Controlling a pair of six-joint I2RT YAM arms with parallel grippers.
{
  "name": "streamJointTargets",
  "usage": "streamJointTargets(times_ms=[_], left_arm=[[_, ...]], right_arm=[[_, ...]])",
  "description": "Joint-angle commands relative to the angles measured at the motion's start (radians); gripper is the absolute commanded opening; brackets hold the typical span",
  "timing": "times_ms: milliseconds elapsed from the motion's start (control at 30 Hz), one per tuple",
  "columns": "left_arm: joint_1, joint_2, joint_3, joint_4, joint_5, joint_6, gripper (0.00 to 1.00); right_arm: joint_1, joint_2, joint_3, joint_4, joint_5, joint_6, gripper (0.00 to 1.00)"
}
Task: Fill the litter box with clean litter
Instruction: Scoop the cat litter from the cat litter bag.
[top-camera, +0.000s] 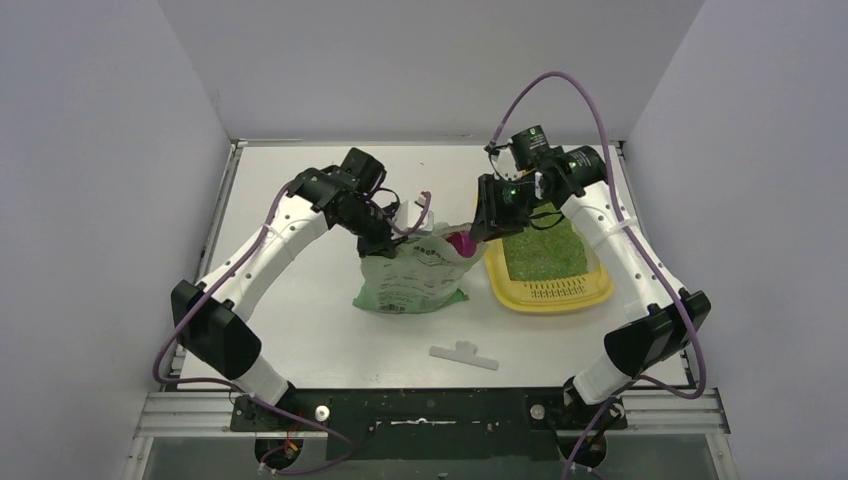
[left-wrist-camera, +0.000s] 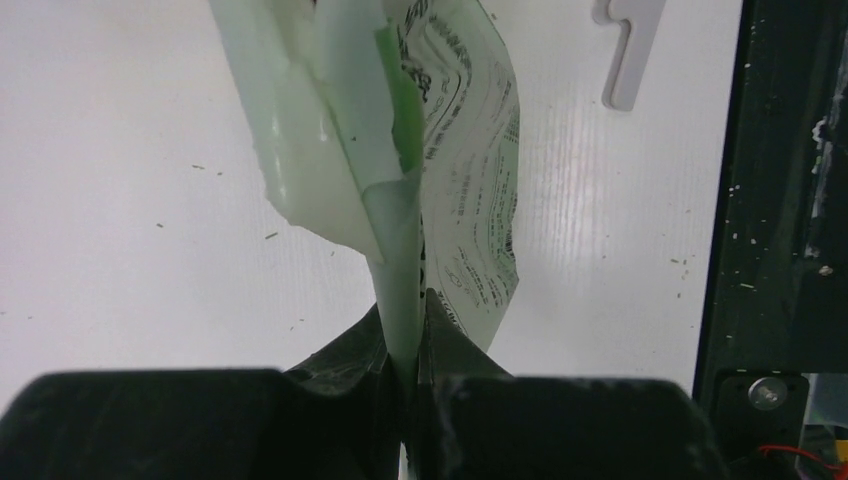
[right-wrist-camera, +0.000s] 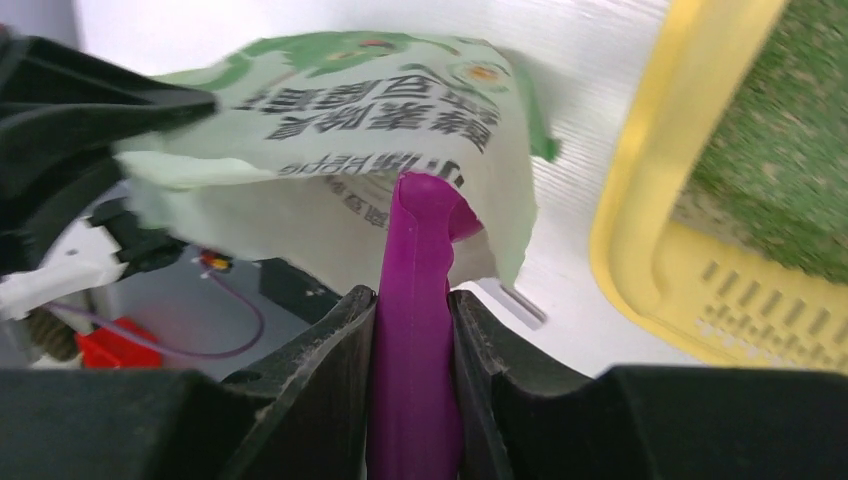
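Observation:
The yellow litter box (top-camera: 590, 292) sits right of centre, its floor covered with green clean litter (top-camera: 545, 255); the right wrist view shows its rim (right-wrist-camera: 640, 240) and litter (right-wrist-camera: 780, 160). A light-green printed bag (top-camera: 412, 280) lies left of it. My left gripper (top-camera: 385, 245) is shut on the bag's top edge (left-wrist-camera: 400, 300), holding the mouth up. My right gripper (top-camera: 482, 228) is shut on the handle of a magenta scoop (right-wrist-camera: 415, 340), whose head (top-camera: 460, 243) reaches into the bag's mouth. The scoop's bowl is partly hidden by the bag (right-wrist-camera: 340, 130).
A white plastic clip (top-camera: 465, 354) lies on the table near the front, also seen in the left wrist view as the clip (left-wrist-camera: 630, 50). The black base rail (top-camera: 420, 408) runs along the near edge. Grey walls enclose the table on three sides.

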Motion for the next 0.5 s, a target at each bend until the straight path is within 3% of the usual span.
streamJointTargets(times_ms=[0, 167, 300, 467], left_arm=[[-0.028, -0.117, -0.024, 0.179, -0.056, 0.044, 0.0], [-0.041, -0.144, -0.043, 0.286, -0.113, 0.066, 0.0], [-0.048, -0.143, -0.046, 0.27, -0.088, 0.072, 0.0], [-0.053, -0.136, -0.057, 0.175, 0.0, 0.007, 0.0]], right_arm=[[0.002, 0.003, 0.043, -0.187, 0.345, -0.076, 0.0], [0.026, -0.066, 0.003, -0.142, 0.067, -0.122, 0.0], [0.034, -0.105, -0.01, -0.098, -0.026, -0.08, 0.0], [0.054, -0.048, -0.043, -0.103, 0.212, -0.019, 0.0]])
